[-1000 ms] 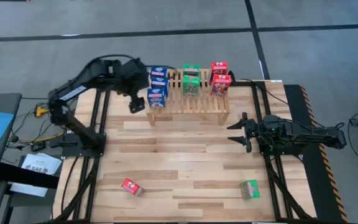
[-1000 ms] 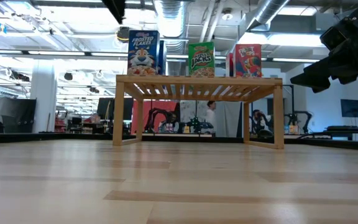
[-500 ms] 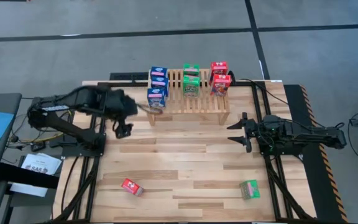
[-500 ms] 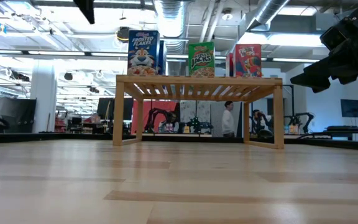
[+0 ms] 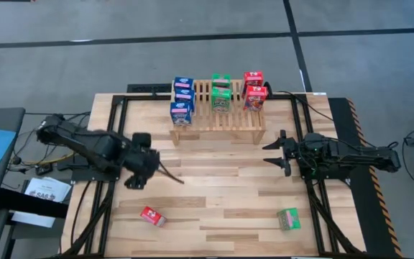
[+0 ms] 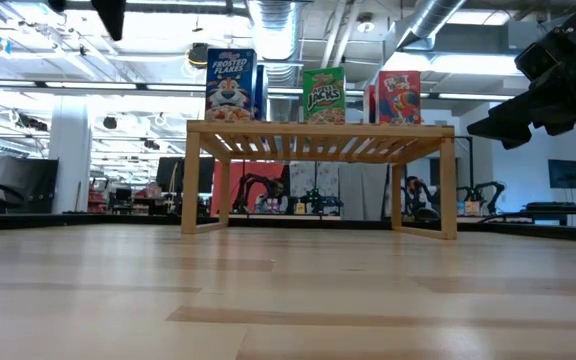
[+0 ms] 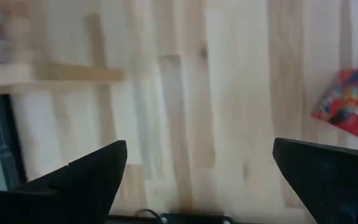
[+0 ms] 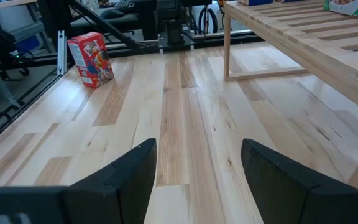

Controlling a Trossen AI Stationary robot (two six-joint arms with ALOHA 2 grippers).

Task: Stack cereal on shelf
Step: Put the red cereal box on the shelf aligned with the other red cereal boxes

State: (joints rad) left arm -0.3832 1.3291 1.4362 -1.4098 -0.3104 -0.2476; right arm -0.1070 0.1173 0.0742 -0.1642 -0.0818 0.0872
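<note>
The slatted wood shelf [image 5: 218, 119] stands at the table's far side on its short legs. On it stand three blue cereal boxes [image 5: 182, 101], two green ones [image 5: 221, 92] and two red ones [image 5: 254, 89]. A loose red box [image 5: 152, 216] and a loose green box [image 5: 288, 219] lie on the tabletop near the front edge. My left gripper [image 5: 134, 181] is open and empty above the table, left of centre, far side of the loose red box [image 7: 350, 102]. My right gripper [image 5: 275, 152] is open and empty, near the shelf's right leg.
Black frame rails [image 5: 113, 137] run along the table's left and right sides under the arms. The wide wood tabletop [image 5: 221, 194] lies between the shelf and the two loose boxes. In the right wrist view the red box [image 8: 91, 59] lies far ahead, and the shelf [image 8: 309, 43] is beside the gripper.
My left gripper has drawn away from the blue box at the shelf's left front, going toward the table's left and near edges, and now hangs over the open tabletop. The blue box stays standing on the shelf. My right arm has kept still.
</note>
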